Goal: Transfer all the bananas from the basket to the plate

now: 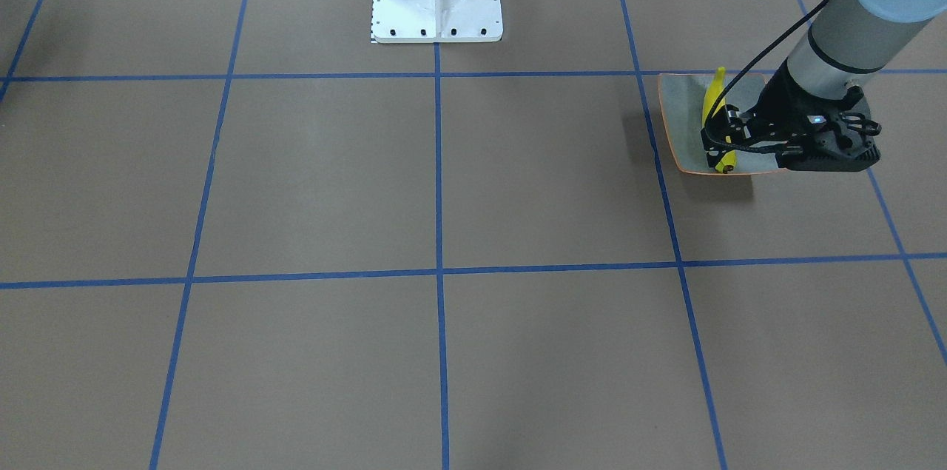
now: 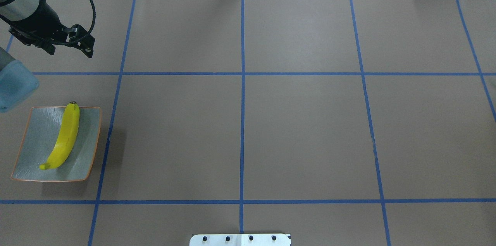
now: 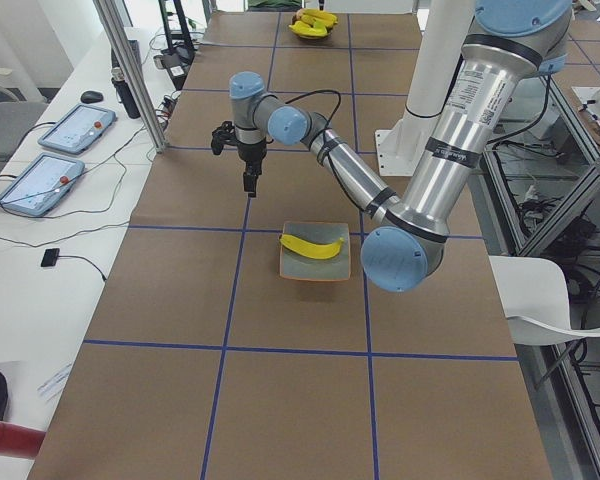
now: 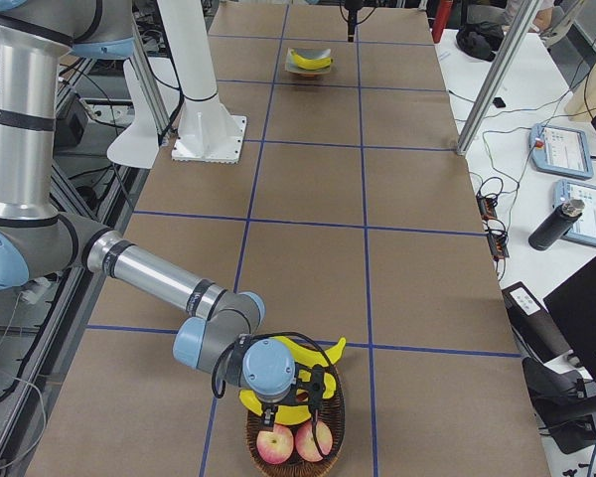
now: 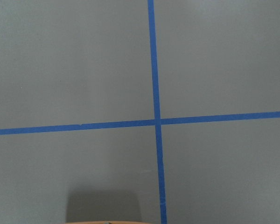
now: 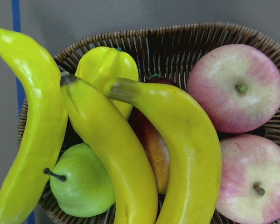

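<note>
The left pincer (image 2: 87,46) hangs above bare brown surface (image 2: 302,129) just beyond the plate (image 2: 37,164); the front-facing view shows its black fingers (image 1: 714,137) apart with nothing between them. The right pincer is in sight under its wrist in the right side view, poised over the basket (image 4: 333,442), and its jaws stand apart.

One banana (image 2: 64,137) lies on the plate, running diagonally across it, its dark tip at the far edge and its stubby stem toward the near corner. It is bright, even yellow and gently curved, about as long as the plate. The plate is square and shallow, grey-green with a thin orange rim, near the surface's left end.

Three more bananas (image 6: 112,154) rest side by side in the wicker basket (image 6: 186,42) at the surface's right end, glossy yellow with brownish stems; the leftmost (image 6: 32,121) looks slightly greenish. Around them sit two pink-blushed apples (image 6: 235,86), a green pear (image 6: 81,189) and a yellow pepper (image 6: 107,70).
</note>
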You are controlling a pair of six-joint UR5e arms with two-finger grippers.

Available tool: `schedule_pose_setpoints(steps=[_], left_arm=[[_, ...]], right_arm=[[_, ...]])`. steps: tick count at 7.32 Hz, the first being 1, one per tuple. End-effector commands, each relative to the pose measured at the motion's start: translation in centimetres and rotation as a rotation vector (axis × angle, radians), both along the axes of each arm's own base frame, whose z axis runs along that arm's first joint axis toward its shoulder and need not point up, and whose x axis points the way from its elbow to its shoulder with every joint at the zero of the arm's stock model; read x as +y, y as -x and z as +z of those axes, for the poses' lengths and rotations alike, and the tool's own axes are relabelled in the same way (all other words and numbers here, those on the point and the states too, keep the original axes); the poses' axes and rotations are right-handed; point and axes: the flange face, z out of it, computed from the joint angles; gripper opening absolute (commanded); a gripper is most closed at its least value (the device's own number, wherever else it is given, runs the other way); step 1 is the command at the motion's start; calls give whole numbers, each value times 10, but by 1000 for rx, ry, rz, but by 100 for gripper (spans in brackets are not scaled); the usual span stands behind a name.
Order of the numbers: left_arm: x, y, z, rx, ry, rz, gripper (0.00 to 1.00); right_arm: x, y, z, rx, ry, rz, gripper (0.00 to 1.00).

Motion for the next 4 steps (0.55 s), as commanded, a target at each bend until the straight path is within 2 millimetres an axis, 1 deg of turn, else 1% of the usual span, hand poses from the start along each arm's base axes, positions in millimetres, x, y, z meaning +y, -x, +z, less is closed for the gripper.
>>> schedule_pose_setpoints(steps=[1,2,3,4], left_arm=[[0,0,-11,15,-19,-5,100],[-2,-2,-17,19,-21,-7,100],[-1,-4,-17,19,-20,-5,100],[-1,-6,-19,22,-24,-2,100]], right_arm=[[13,4,24,-31,66,13,100],[16,4,28,-33,71,13,100],[21,5,36,-35,85,8,100],[21,5,38,-36,86,9,100]])
